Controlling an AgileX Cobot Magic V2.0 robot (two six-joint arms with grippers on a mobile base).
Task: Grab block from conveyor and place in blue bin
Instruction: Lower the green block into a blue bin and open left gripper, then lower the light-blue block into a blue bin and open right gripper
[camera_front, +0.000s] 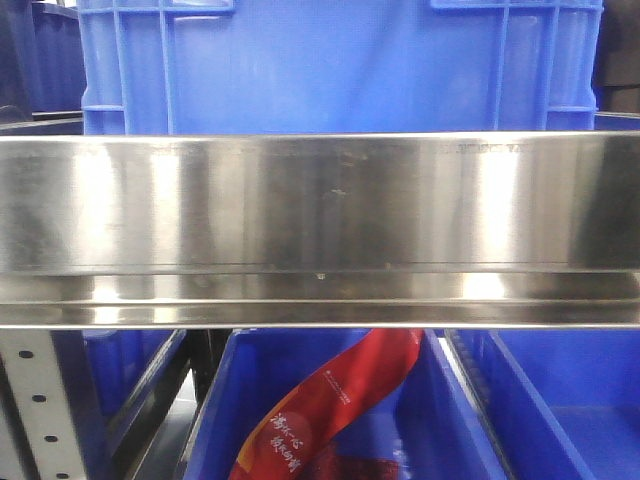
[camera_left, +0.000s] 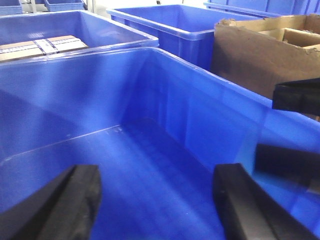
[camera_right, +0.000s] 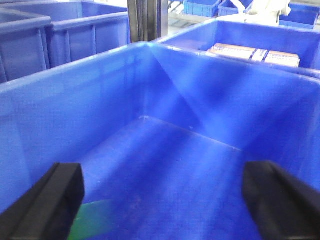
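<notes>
The conveyor is out of view, and no block shows clearly. My left gripper (camera_left: 157, 172) is open and empty, hanging over the inside of an empty blue bin (camera_left: 200, 85). My right gripper (camera_right: 164, 170) is open and empty over the inside of a blue bin (camera_right: 75, 100). A green patch (camera_right: 92, 222) lies on that bin's floor beside the left finger; I cannot tell what it is. Neither gripper shows in the front view.
A polished steel rail (camera_front: 320, 220) fills the front view, with a blue crate (camera_front: 330, 60) behind and blue bins below, one holding a red packet (camera_front: 320, 410). A cardboard box (camera_left: 250, 55) and black arm parts (camera_left: 297, 95) are to the left gripper's right. Neighbouring bins hold flat cartons (camera_left: 45, 45) (camera_right: 250, 52).
</notes>
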